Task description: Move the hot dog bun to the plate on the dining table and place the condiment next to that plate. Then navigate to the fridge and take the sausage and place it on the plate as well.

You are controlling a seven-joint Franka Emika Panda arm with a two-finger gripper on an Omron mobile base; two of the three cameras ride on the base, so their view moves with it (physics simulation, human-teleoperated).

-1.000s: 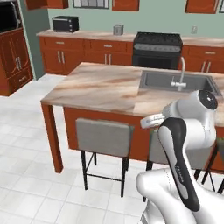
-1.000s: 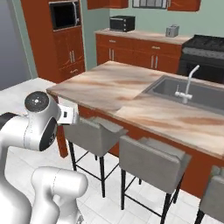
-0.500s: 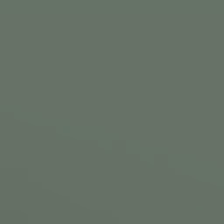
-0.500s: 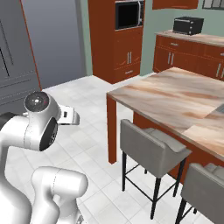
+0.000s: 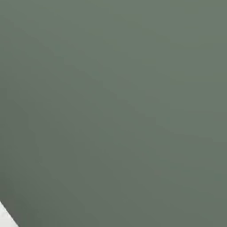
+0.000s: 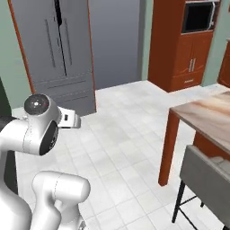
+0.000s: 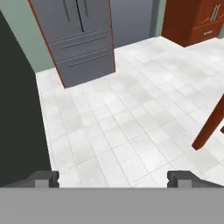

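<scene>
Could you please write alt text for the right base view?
A tall grey fridge stands closed across a white tiled floor. The white robot arm rises at lower left, and a corner of the dining table shows at right.

Flat grey-green surface (image 5: 115, 106) with faint diagonal shading, small white patch (image 5: 5, 219) at its lower left corner
</scene>
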